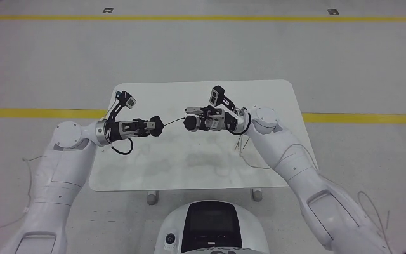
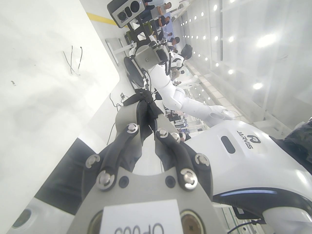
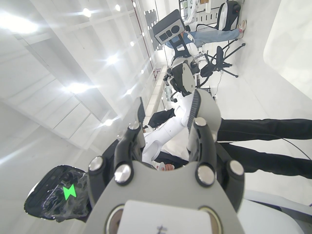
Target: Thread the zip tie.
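A white table [image 1: 190, 166] bears a few loose zip ties [image 2: 72, 59].

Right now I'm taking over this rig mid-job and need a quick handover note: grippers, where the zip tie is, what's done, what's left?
Left gripper: shut on the zip tie, holding it above the table.
Right gripper: open, facing the left one at the tie's free end.
Spare ties: lying on the table near the right arm.
Done: one tie is lifted and held out.
Left: threading it; no closed loop shows yet.
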